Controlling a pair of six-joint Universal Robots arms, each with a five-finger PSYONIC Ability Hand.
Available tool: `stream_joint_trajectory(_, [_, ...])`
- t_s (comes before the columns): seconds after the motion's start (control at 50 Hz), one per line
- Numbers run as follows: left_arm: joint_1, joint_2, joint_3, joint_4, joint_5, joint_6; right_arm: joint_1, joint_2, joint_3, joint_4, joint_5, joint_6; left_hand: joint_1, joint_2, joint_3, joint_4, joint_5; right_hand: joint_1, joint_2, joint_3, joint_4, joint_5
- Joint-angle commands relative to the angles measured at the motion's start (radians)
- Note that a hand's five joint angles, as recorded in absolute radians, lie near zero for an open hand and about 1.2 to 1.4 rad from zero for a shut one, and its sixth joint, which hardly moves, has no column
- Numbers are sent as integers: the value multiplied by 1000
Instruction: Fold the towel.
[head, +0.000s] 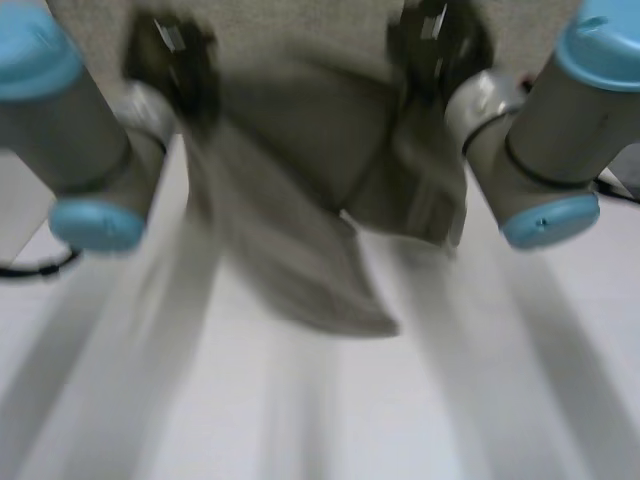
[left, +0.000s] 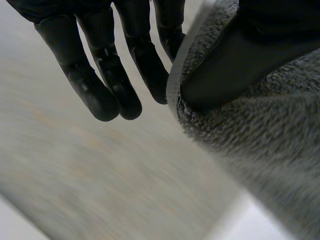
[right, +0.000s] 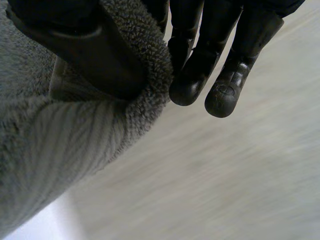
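Note:
A grey towel (head: 300, 190) hangs in the air between my two hands, its lower part drooping toward the white table (head: 330, 420). My left hand (head: 175, 60) holds the towel's upper left edge. In the left wrist view its thumb (left: 235, 60) presses the towel (left: 260, 135) against a finger, while the other fingers (left: 105, 75) stand straight beside the edge. My right hand (head: 435, 45) holds the upper right edge. In the right wrist view its thumb (right: 95, 50) pinches the towel (right: 55, 140), with the remaining fingers (right: 225, 55) straight alongside.
Both arms (head: 70, 140) (head: 550, 140) flank the hanging towel. Bare white table lies below and in front of the cloth.

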Motion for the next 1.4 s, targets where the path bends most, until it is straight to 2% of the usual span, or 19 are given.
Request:
stream_joint_trajectory(0.02, [32, 77, 205, 70, -35, -249, -25, -148, 133, -375, 4, 13, -51, -119, -152, -123, -286, 72, 97, 62, 56, 51])
stream_joint_trajectory(0.06, [29, 79, 191, 52, -34, -261, -24, -142, 133, -311, -5, 14, -51, -119, -152, -123, -286, 72, 97, 62, 56, 51])
stream_joint_trajectory(0.1, [17, 83, 109, 24, -28, -258, -13, -119, 132, -149, -80, 13, -51, -119, -152, -123, -286, 72, 97, 62, 56, 51])
stream_joint_trajectory(0.2, [15, 88, -67, 14, 32, -255, -27, -58, 142, 29, -195, 1, -51, -119, -152, -123, -286, 72, 97, 62, 56, 51])
stream_joint_trajectory(0.28, [17, 88, -203, 15, 73, -233, -35, -29, 155, 103, -219, -2, -51, -119, -152, -123, -286, 72, 97, 62, 56, 51])
stream_joint_trajectory(0.36, [30, 88, -409, 24, 90, -137, -74, -23, 233, 180, -231, -7, -51, -119, -152, -123, -286, 72, 97, 62, 56, 51])
stream_joint_trajectory(0.48, [26, 91, -623, 29, 96, -34, -90, 10, 300, 316, -220, -41, -51, -119, -152, -123, -286, 72, 97, 62, 56, 51])
stream_joint_trajectory(0.66, [-28, 107, -738, 34, 95, -29, -101, 5, 340, 480, -206, -82, -51, -119, -152, -123, -286, 72, 97, 62, 56, 51])
stream_joint_trajectory(0.76, [-81, 131, -744, 34, 90, -29, -110, -1, 334, 534, -154, -118, -51, -119, -152, -123, -286, 72, 97, 62, 56, 51])
stream_joint_trajectory(0.86, [-118, 130, -740, 35, 87, -32, -123, 2, 328, 588, -33, -264, -51, -119, -152, -123, -286, 72, 97, 62, 56, 51])
stream_joint_trajectory(0.92, [-129, 125, -735, 38, 87, -32, -131, 5, 328, 588, -8, -294, -51, -119, -152, -123, -286, 72, 97, 62, 56, 51])
stream_joint_trajectory(0.96, [-141, 116, -728, 59, 87, -31, -131, 4, 323, 559, 1, -292, -51, -119, -152, -123, -286, -397, -372, -406, -413, -418])
stream_joint_trajectory(0.98, [-141, 116, -728, 60, 87, -31, -131, 4, 323, 559, 1, -292, -51, -119, -152, -123, -286, -399, -375, -409, -416, -421])
stream_joint_trajectory(1.02, [-143, 113, -721, 93, 86, -28, -130, -12, 336, 489, 5, -245, -51, -119, -152, -123, -286, -744, -720, -754, -761, -766])
stream_joint_trajectory(1.04, [-143, 113, -721, 93, 86, -28, -130, -12, 336, 488, 5, -245, -51, -119, -152, -123, -286, -746, -721, -756, -762, -768])
stream_joint_trajectory(1.08, [-141, 108, -706, 113, 80, -26, -127, -76, 365, 412, -4, -149, -51, -119, -152, -123, -286, -994, -970, -1004, -1011, -1016])
stream_joint_trajectory(1.18, [-134, 107, -685, 113, 80, -29, -125, -168, 449, 335, -47, -11, -51, -119, -152, -123, -286, -1150, -1125, -1159, -1166, -1171])
stream_joint_trajectory(1.3, [-131, 102, -663, 113, 80, -28, -114, -228, 558, 296, -68, 91, -51, -119, -152, -123, -286, -1150, -1125, -1159, -1166, -1171])
stream_joint_trajectory(1.4, [-129, 62, -617, 110, 80, -28, -45, -285, 730, 186, -73, 214, -51, -119, -152, -123, -286, -1150, -1125, -1159, -1166, -1171])
